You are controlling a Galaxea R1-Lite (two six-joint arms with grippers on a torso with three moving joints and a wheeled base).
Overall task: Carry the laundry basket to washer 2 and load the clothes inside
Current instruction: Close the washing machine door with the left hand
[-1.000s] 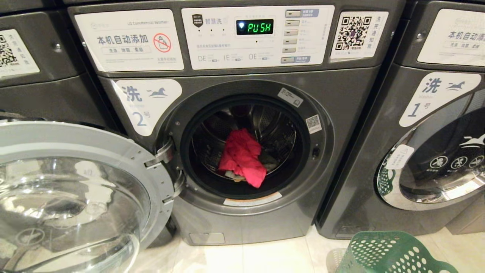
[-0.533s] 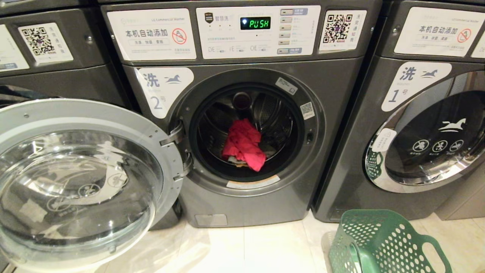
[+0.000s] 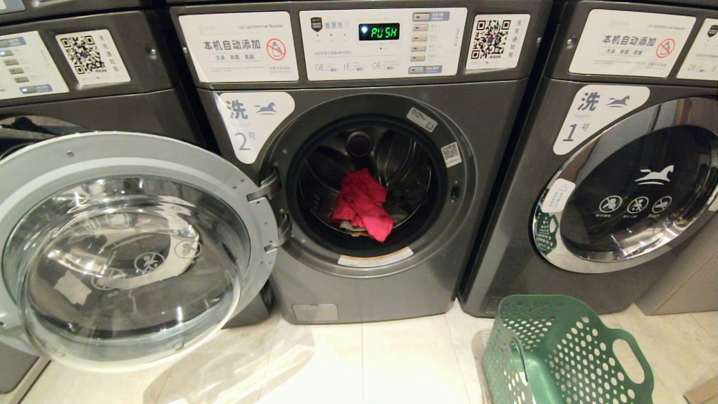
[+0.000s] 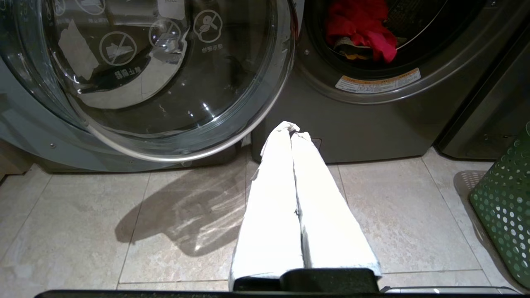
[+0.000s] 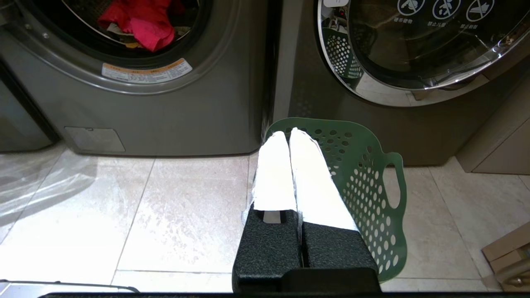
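Washer 2 (image 3: 370, 168) stands with its door (image 3: 126, 247) swung wide, red clothes (image 3: 362, 205) in the drum. The laundry basket (image 3: 561, 353) sits on the floor before washer 1 (image 3: 617, 185) (upright). The left gripper (image 4: 290, 129) and right gripper (image 5: 288, 134) hover low, fingers clenched on nothing; the basket lies just behind the right gripper's fingers.

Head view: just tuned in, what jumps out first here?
The red garment lying in the drum of washer 2, whose glass door is swung wide open to the left. The green laundry basket sits on the floor at lower right, in front of washer 1, whose door is shut.
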